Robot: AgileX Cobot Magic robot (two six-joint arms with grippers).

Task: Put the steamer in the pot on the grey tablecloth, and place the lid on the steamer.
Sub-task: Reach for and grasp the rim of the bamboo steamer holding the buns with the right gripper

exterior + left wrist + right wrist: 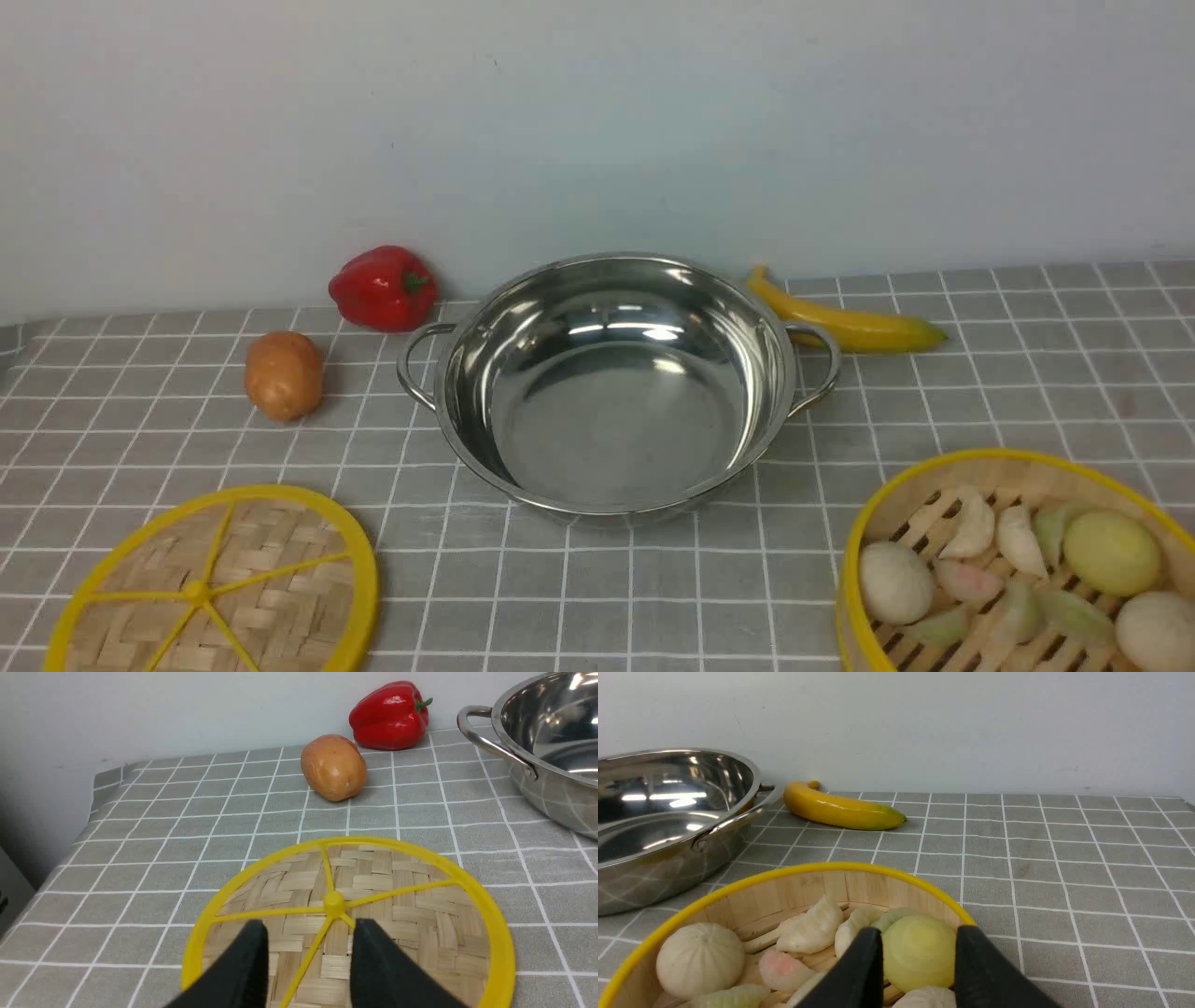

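Steamer [808, 886], light but dumpling-laden, probably wants a level rim hold; left gripper [310, 926] and right gripper [920, 931] gape empty.

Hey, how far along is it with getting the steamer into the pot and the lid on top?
Done: nothing yet. The pot is empty, the steamer sits on the grey tablecloth, and the lid lies flat there too. In hand: the right gripper hovers open over the steamer, the left gripper open over the lid; neither holds anything. Left: steamer into pot, then lid on.
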